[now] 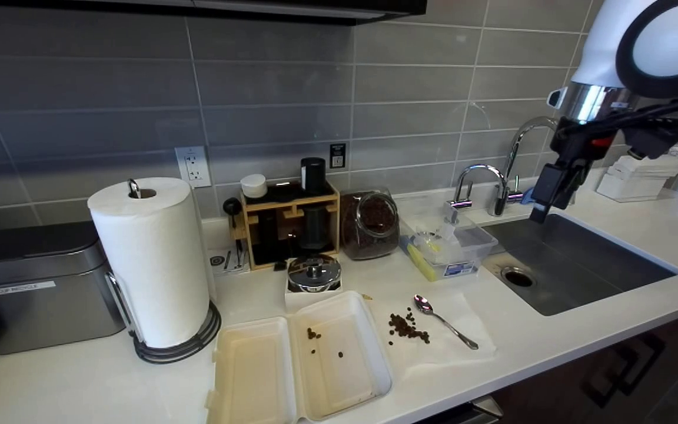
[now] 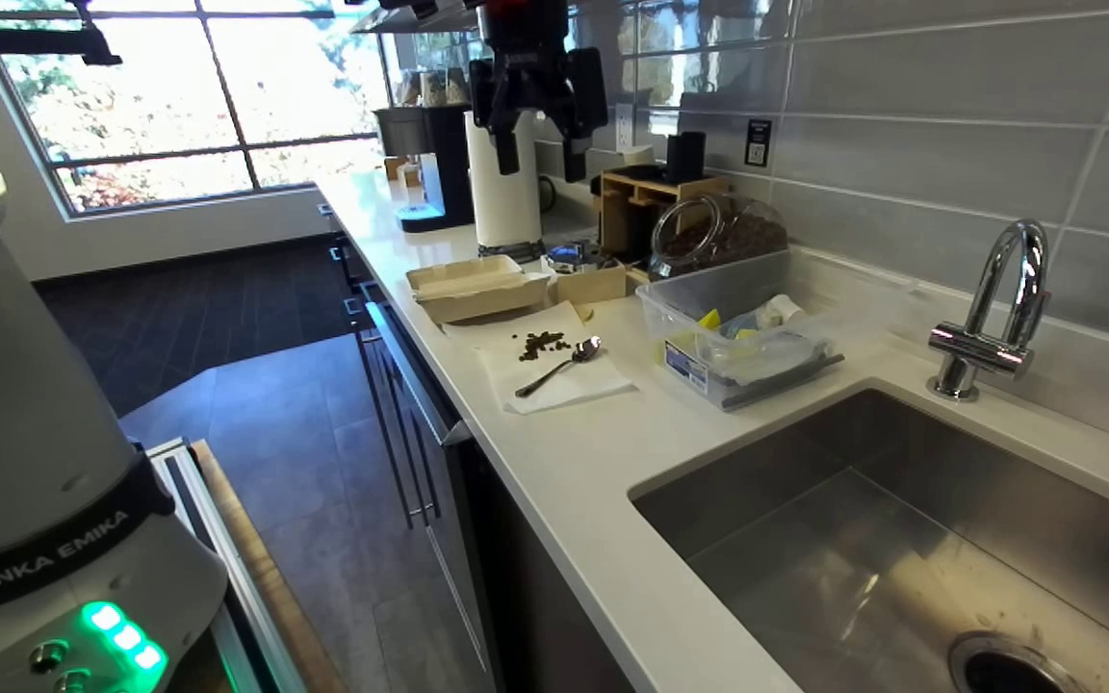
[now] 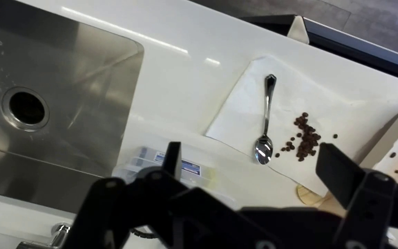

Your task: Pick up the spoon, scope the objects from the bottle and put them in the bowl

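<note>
A metal spoon [image 1: 446, 322] lies on a white paper sheet [image 1: 471, 312], beside a small pile of dark beans [image 1: 408, 328]. The wrist view shows the spoon [image 3: 268, 103] with its handle pointing away from my gripper, and the beans [image 3: 308, 138] to its right. A tilted clear jar [image 1: 368, 235] of dark beans stands by the wall. No bowl shows; an open white clamshell box [image 1: 345, 377] holds a few beans. My gripper [image 2: 541, 167] is open and empty, raised high above the counter. It also shows in the wrist view [image 3: 250, 148], fingers wide apart.
A clear plastic bin [image 1: 457, 253] stands between the jar and the sink [image 1: 586, 265]. Faucets [image 2: 988, 327] rise behind the sink. A paper towel roll [image 1: 153, 265], a wooden rack [image 1: 292, 227] and a box with a chrome lid [image 1: 313, 274] stand on the counter.
</note>
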You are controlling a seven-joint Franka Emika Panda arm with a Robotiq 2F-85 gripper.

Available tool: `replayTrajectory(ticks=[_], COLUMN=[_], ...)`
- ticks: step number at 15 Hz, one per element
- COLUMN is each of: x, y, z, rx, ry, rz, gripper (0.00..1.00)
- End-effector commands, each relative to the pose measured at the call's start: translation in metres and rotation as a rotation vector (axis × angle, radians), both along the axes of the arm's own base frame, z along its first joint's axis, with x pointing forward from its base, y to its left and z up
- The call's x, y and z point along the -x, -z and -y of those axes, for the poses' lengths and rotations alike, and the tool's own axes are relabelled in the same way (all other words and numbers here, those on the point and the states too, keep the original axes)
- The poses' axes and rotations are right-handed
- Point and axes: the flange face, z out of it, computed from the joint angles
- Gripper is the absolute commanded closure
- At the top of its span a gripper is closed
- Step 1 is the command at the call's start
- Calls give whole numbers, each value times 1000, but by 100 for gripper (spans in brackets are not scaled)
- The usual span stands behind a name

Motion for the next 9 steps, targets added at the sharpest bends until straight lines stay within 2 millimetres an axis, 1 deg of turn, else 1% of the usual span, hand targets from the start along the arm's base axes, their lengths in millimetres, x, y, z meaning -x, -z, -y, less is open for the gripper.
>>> replayTrajectory(ticks=[1, 3, 5, 6, 7, 9], x=[-12, -14, -15, -15, -15, -17], y=[30, 53, 81, 55, 65, 63], z=[-29, -40, -45, -40, -42, -41], rx=[-75, -76, -58, -54, -51, -51], ry=[82, 113, 146, 101, 102, 103], rz=[37, 59, 70, 65, 58, 63], gripper=[0, 0, 0, 0, 0, 0])
